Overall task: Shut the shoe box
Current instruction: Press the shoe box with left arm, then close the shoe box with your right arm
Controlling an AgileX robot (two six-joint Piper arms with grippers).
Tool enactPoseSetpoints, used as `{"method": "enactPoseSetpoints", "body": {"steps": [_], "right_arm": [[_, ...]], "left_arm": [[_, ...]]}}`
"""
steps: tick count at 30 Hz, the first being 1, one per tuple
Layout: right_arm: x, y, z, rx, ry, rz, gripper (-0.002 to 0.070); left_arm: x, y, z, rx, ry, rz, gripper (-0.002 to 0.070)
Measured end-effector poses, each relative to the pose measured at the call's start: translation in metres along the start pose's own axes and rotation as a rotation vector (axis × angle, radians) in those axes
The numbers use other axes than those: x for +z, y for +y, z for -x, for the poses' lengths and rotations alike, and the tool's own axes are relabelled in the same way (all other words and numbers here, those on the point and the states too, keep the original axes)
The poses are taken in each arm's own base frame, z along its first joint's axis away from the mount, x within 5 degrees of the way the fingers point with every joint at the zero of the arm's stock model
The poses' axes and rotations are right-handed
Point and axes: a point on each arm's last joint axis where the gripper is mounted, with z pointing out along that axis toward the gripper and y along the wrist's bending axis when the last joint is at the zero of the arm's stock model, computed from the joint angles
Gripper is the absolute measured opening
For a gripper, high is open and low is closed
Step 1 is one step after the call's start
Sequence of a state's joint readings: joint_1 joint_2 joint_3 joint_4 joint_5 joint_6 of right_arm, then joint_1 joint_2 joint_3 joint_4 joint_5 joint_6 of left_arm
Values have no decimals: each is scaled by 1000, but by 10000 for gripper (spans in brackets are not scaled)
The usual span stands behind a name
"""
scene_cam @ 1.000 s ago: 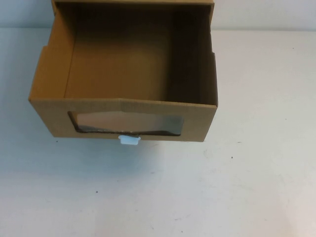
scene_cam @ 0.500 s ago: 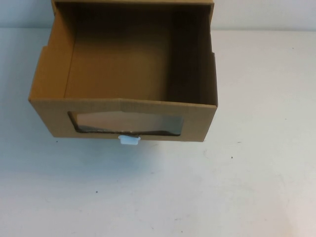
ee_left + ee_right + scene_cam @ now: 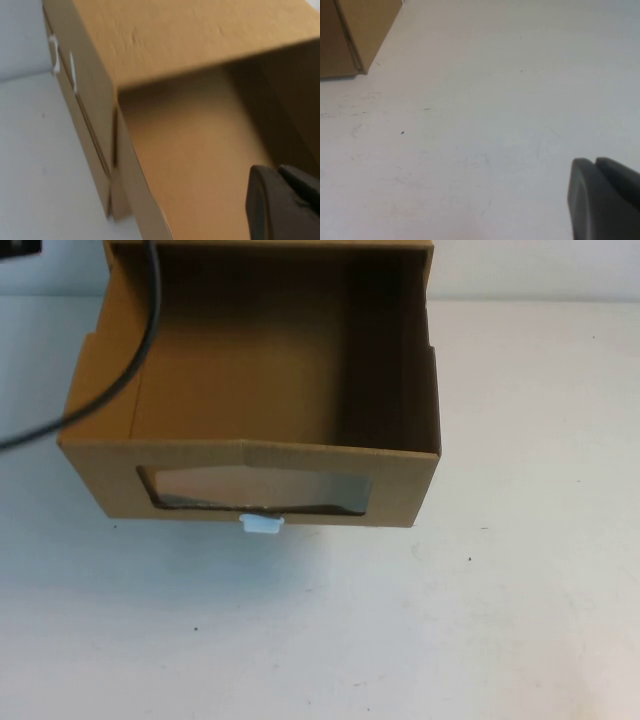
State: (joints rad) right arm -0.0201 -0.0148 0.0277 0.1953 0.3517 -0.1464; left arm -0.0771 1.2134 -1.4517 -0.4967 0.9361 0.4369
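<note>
The shoe box [image 3: 250, 455] is a brown cardboard drawer, pulled out towards me and empty inside. It has a clear window [image 3: 255, 488] in its front and a white pull tab [image 3: 262, 525] just below that window. The left wrist view shows its outer sleeve [image 3: 190, 30] and the open drawer's inside [image 3: 200, 150]. My left gripper [image 3: 277, 172] hovers above the drawer with its fingers together and empty. My right gripper [image 3: 595, 162] is shut and empty over bare table, with a corner of the box [image 3: 355, 35] far off. Neither gripper's fingers show in the high view.
A black cable [image 3: 140, 360] hangs across the drawer's left side in the high view, with a dark piece of the left arm [image 3: 20, 245] at the top left corner. The white table [image 3: 450, 620] spreads in front and to the right.
A black cable and a dark bit of the left arm have come into the high view at the top left, over the drawer. The box has not moved.
</note>
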Motion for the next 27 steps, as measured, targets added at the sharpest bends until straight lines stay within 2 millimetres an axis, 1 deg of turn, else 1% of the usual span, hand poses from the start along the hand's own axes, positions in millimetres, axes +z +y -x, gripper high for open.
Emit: {"method": "enactPoseSetpoints", "body": {"steps": [1, 4, 7, 10, 11, 13, 17, 19, 21, 27], "right_arm": [[0, 0, 0, 0, 0, 0, -11], [0, 0, 0, 0, 0, 0, -11], [0, 0, 0, 0, 0, 0, -11], [0, 0, 0, 0, 0, 0, -11], [0, 0, 0, 0, 0, 0, -11], [0, 0, 0, 0, 0, 0, -11], [0, 0, 0, 0, 0, 0, -11], [0, 0, 0, 0, 0, 0, -11], [0, 0, 0, 0, 0, 0, -11], [0, 0, 2, 18, -26, 3, -11]], "left_arm": [[11, 6, 14, 17, 7, -8, -5], [43, 19, 47, 56, 24, -32, -5], [76, 26, 70, 96, 36, -64, -5], [117, 29, 81, 123, 65, -107, -5], [125, 28, 85, 136, 62, -119, -5], [150, 30, 86, 150, 87, -145, -5], [187, 36, 80, 143, 131, -167, -5], [197, 38, 77, 139, 144, -170, -5], [200, 39, 75, 137, 156, -170, -5], [201, 40, 74, 156, 169, -150, -5]]}}
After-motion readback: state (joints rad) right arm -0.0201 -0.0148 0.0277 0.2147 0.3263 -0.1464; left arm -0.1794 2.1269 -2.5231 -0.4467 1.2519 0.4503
